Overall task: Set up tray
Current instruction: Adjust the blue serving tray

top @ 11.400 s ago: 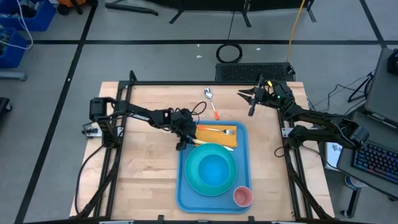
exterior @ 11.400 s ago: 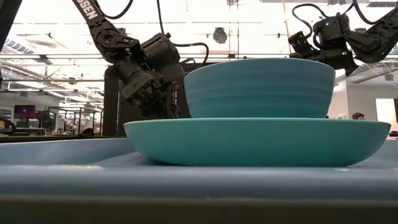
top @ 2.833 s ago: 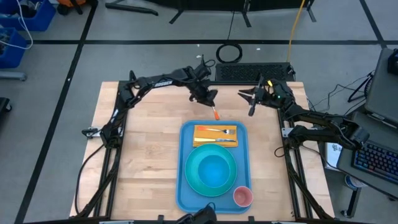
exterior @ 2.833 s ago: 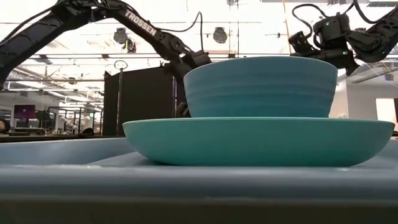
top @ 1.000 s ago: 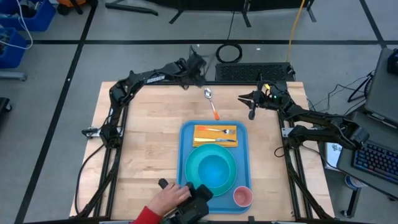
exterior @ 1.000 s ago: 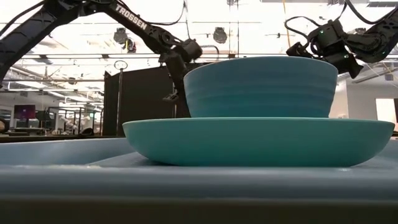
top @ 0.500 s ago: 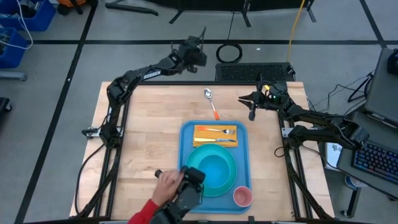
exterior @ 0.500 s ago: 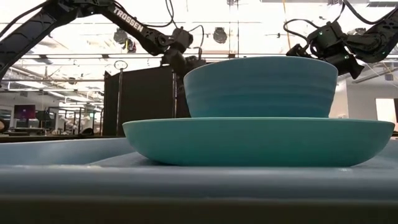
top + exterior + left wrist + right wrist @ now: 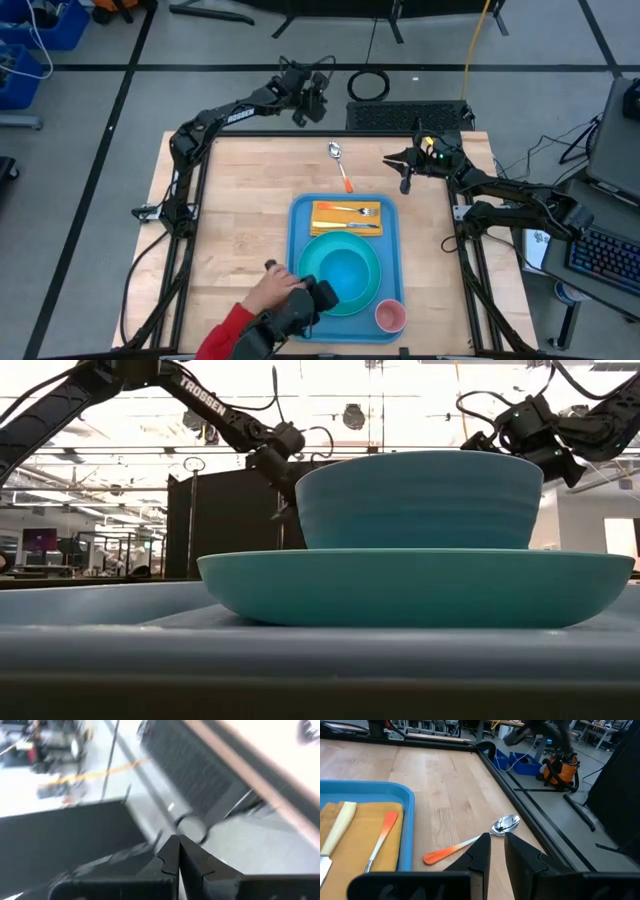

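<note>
Spoon (image 9: 340, 166) lies on the surface ahead of and well below the right pincer (image 9: 405, 171), whose fingers stand slightly apart and empty. Tray (image 9: 298, 212) is beside it. Reach forward and down to the orange handle. Left pincer (image 9: 312, 97) is closed, beyond the surface's far edge.

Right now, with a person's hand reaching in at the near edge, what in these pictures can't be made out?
- Near left corner of the tray: high view, covered by the hand and the dark object it holds; what that object is cannot be told.
- Fork, napkin, spoon, cup: low view, hidden behind the bowl and plate.
- Surroundings in the left wrist view: blurred; only the left pincer, shut, is clear.
</note>
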Tool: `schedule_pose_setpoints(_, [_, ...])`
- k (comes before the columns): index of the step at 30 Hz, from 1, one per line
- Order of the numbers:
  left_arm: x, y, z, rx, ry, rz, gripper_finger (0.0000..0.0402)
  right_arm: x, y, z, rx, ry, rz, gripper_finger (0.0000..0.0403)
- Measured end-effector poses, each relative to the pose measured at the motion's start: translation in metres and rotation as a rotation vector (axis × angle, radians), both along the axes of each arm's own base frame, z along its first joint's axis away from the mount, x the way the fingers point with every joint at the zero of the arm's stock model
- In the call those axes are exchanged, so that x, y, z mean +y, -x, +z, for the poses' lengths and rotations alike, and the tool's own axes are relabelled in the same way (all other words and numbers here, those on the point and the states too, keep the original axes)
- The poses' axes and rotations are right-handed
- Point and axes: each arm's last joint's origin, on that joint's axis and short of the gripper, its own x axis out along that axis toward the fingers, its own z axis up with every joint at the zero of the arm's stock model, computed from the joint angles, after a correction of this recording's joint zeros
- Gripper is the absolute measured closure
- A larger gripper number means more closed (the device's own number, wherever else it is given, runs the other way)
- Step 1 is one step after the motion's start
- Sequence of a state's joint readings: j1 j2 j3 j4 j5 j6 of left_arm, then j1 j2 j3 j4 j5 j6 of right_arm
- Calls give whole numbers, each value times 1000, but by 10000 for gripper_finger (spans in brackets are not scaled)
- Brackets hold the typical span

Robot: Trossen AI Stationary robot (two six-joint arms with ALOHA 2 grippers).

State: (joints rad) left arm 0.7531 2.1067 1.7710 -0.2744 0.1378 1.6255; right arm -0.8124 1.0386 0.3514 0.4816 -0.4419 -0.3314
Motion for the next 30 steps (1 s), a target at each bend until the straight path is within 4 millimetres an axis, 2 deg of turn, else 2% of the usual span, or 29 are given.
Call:
schedule_pose_setpoints(6, [12,20,-1,-133,342,-29,399,1,1,-2,5,26,6,358])
schedule_pose_setpoints(11, [14,32,-21,-37,470,0,399,1,1,-2,0,32,4,358])
schedule_pose_setpoints(15, [4,23,-24,-20,517,-12,400,0,1,-1,-2,44,-21,358])
schedule_pose_setpoints(21, [-13,4,-51,96,563,-43,400,-2,1,3,-30,72,-26,358])
schedule_pose_setpoints(25, [-17,-7,-65,185,586,-43,400,-2,1,4,-34,77,-27,358])
schedule_pose_setpoints(27, [-15,-12,-66,181,601,-59,400,-2,1,4,-35,77,-26,358])
schedule_pose_setpoints(30, [-12,-18,-55,154,586,-77,401,-2,1,4,-34,78,-26,358])
